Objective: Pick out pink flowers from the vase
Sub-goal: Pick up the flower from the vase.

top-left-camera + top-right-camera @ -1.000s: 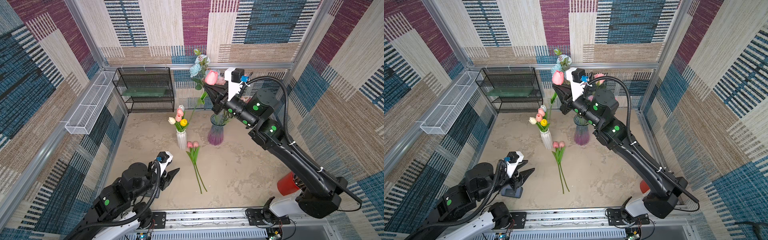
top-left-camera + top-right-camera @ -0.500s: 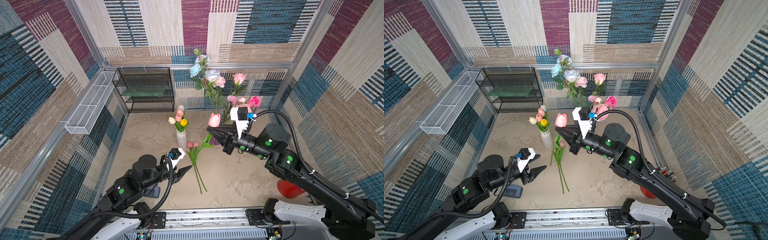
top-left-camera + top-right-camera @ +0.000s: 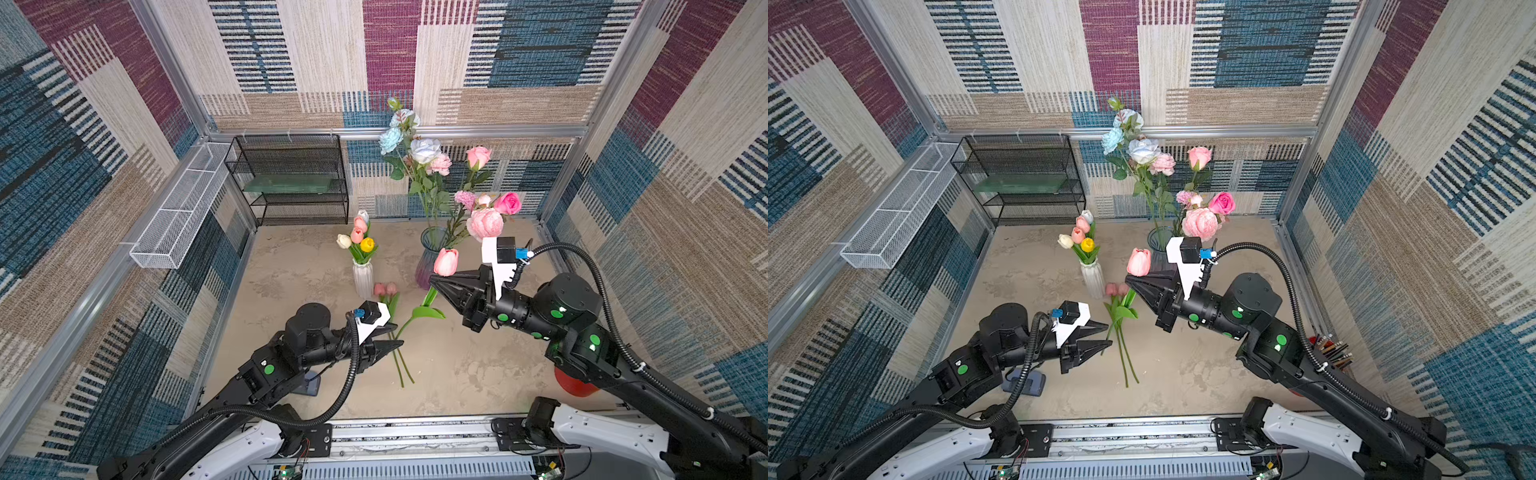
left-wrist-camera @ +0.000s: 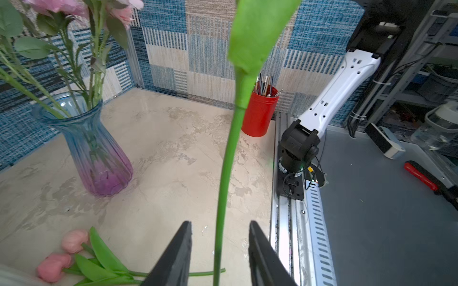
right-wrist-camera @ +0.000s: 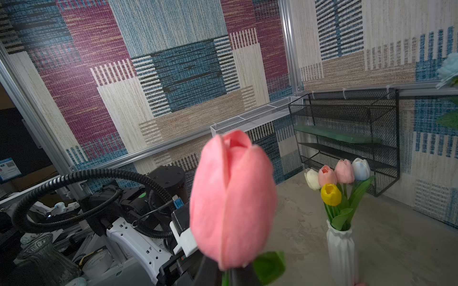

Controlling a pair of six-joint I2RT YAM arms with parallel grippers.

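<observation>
The table point(image 3: 291, 266) has a beige, marbled top. Near its middle a white ribbed vase point(image 3: 363, 279) stands upright. To its right, apart from it, stands a glass vase point(image 3: 428, 266), blue at the neck and purple at the base. Two pink tulips point(image 3: 385, 289) lie flat with their heads just beside the white vase's foot and their stems running toward the front edge. A black mesh rack point(image 3: 291, 178) stands at the back edge, toward the left corner. A red cup point(image 4: 259, 112) of brushes sits in the front right corner. A small grey-blue device point(image 3: 1027, 382) lies near the front left corner.
</observation>
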